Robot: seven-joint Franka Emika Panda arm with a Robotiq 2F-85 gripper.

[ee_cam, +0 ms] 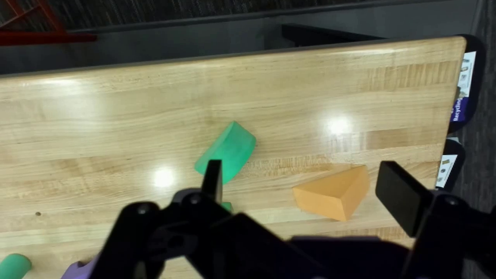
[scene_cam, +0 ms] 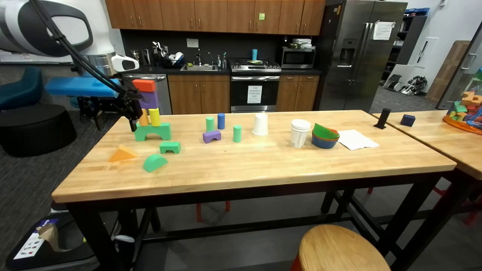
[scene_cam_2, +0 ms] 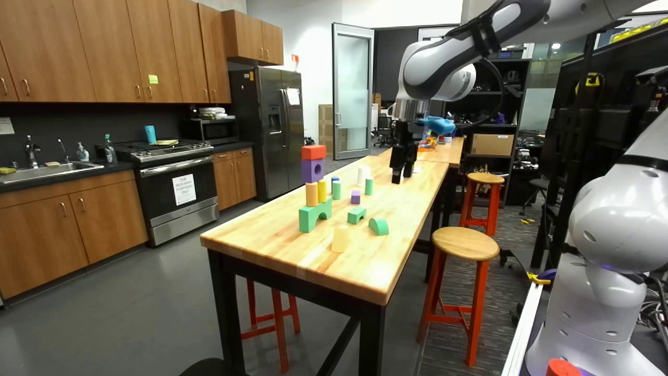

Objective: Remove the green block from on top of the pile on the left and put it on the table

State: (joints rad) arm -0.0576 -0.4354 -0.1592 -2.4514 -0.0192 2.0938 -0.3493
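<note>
In an exterior view, the table (scene_cam: 263, 162) bears an upright pile (scene_cam: 151, 106) at its left end: a green arch (scene_cam: 153, 128) as base, an orange cylinder (scene_cam: 145, 119) and a yellow cylinder (scene_cam: 154, 117) standing on it, a purple block (scene_cam: 150, 100) across both, and a red block (scene_cam: 146, 86) uppermost. The gripper (scene_cam: 116, 125), pointing down, overlaps the pile's left side. Nearer lie a small green bridge (scene_cam: 170, 145), an orange wedge (scene_cam: 122, 153) and a green half-round block (scene_cam: 154, 162), each apart from the others. Toward the right stand an inverted white cup (scene_cam: 260, 124) and nested bowls (scene_cam: 324, 142).

In an exterior view along the table's length, with a stool (scene_cam_2: 465, 243) on the right, the arm (scene_cam_2: 436, 70) reaches in from the upper right. The gripper hangs above the table, right of the pile and apart from it. The green half-round block lies on the table, right of the small green bridge.

In the wrist view, the gripper's fingers (ee_cam: 403, 197) are spread wide. The orange wedge appears between them, on the table below; the green half-round block lies farther left, partly hidden by the left finger. Which green block the task means cannot be told.
</note>
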